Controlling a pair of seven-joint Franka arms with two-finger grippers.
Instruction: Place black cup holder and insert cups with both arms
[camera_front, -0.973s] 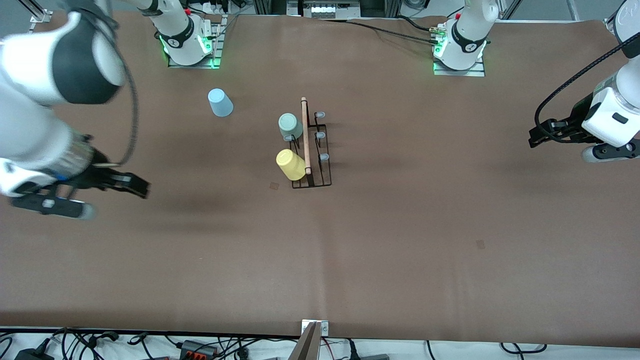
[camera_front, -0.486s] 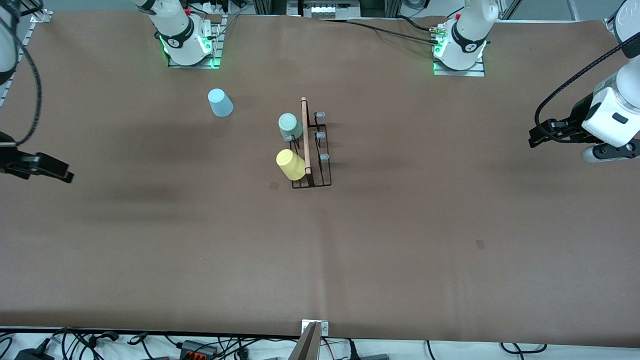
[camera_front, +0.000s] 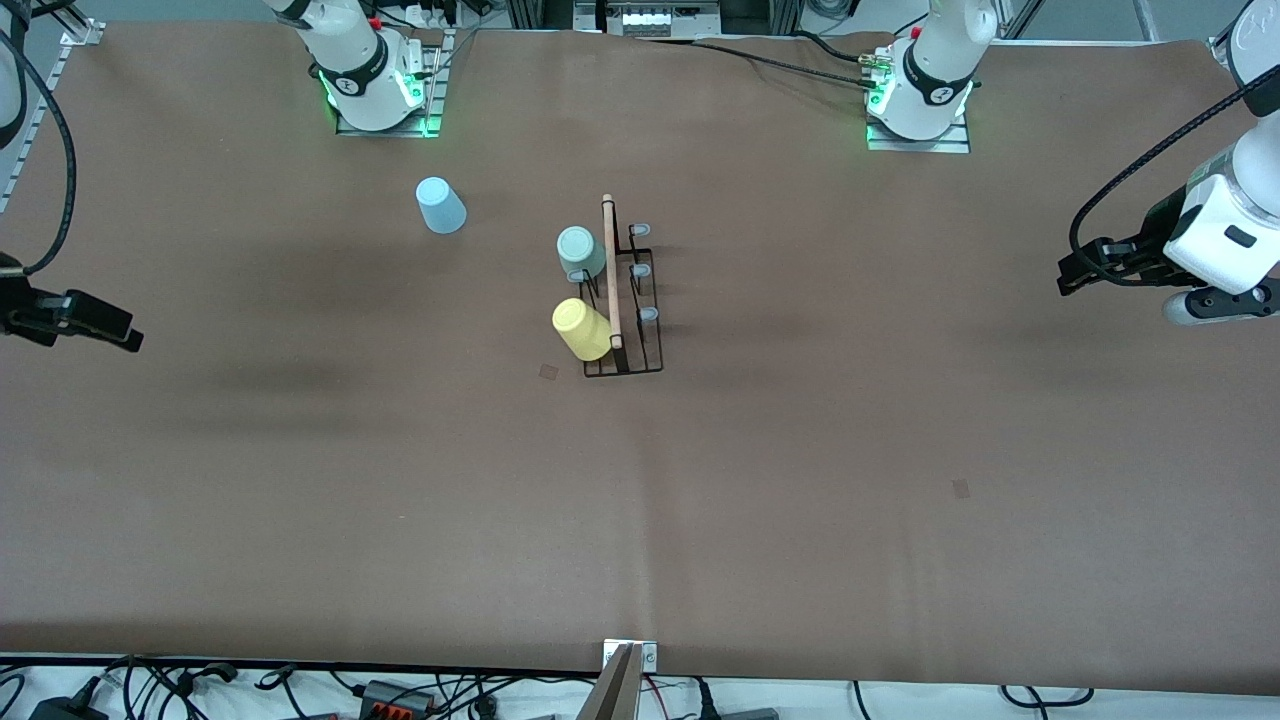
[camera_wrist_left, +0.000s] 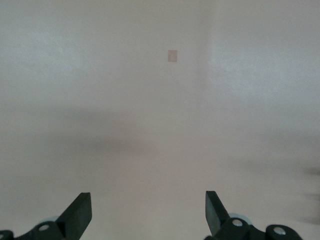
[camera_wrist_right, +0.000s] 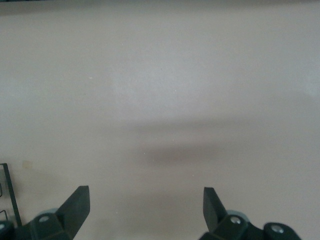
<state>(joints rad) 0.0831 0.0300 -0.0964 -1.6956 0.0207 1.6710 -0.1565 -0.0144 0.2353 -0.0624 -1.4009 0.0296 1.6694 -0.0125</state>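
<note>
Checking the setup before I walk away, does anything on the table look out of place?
One thing: the light blue cup stands upside down alone on the table, toward the right arm's base, apart from the black cup holder, where the mint cup and yellow cup already sit.

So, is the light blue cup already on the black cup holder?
No, the light blue cup stands alone on the table, apart from the black cup holder, toward the right arm's end.

Three cups on the counter (camera_front: 800, 480): light blue cup (camera_front: 440, 205) in the frame's upper part, mint cup (camera_front: 579, 252) and yellow cup (camera_front: 581, 329) near centre. One black cup holder (camera_front: 630, 300), six grey-tipped pegs. Two arms, two pincers: left pincer (camera_front: 1075, 272), right pincer (camera_front: 122, 338).
</note>
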